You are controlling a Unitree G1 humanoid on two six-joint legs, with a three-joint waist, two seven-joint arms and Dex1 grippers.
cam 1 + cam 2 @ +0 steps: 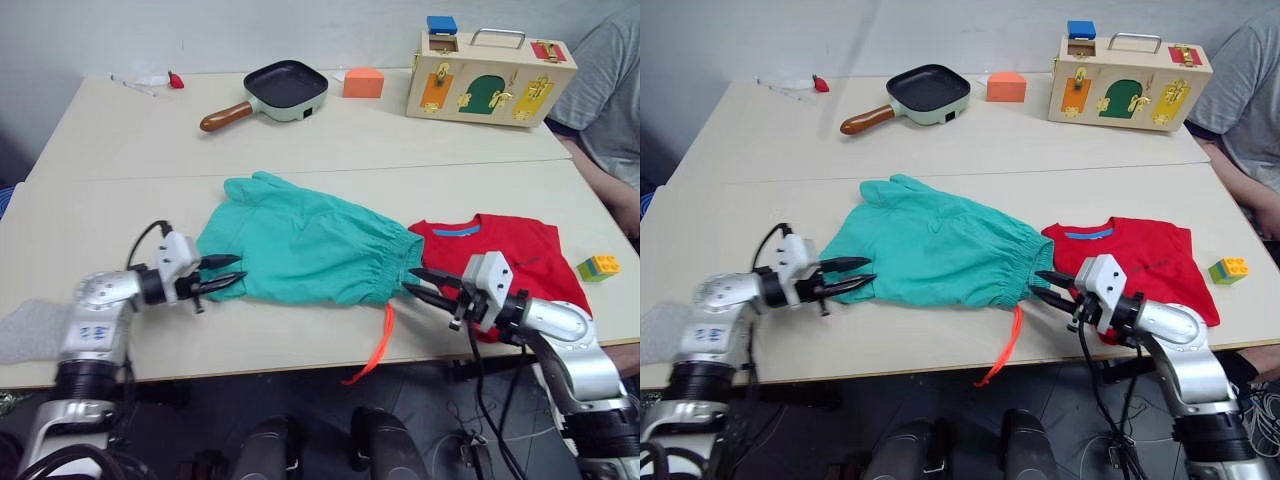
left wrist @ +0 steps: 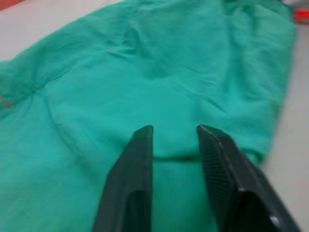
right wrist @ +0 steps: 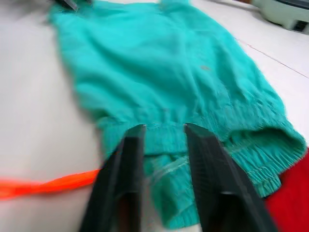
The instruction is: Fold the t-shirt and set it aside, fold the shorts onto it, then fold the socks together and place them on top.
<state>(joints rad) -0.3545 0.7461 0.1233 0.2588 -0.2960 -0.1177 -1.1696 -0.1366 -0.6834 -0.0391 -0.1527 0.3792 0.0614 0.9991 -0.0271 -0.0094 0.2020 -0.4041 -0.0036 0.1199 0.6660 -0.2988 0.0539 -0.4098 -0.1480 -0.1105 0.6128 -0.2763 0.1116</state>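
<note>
The shorts (image 1: 305, 252) lay spread across the front half of the table (image 1: 110, 150), waistband end touching the folded t-shirt (image 1: 510, 255) to their right, the orange drawstring (image 1: 378, 345) trailing over the table's front edge. They looked light, limp cloth that would sag and crease under any lift, so the firmer holds seemed to be the gathered elastic waistband on one end and the hem corners on the other. The left gripper (image 1: 228, 273) sat at the leg-hem edge, its fingers (image 2: 140, 159) a narrow gap apart over the fabric, nothing yet pinched. The right gripper (image 1: 428, 285) sat at the near corner of the waistband, fingers likewise slightly parted astride the elastic, empty. The loose drawstring could snag or drag during a fold. A yellow-and-green toy brick (image 1: 598, 266) lay just right of the shirt, close enough to be bumped when the shorts go over. A frying pan (image 1: 275, 90), an orange block (image 1: 362, 81) and a wooden latch box (image 1: 490, 75) stood well apart along the far side, and a person's arm (image 1: 610, 110) rested at the far right edge.
</note>
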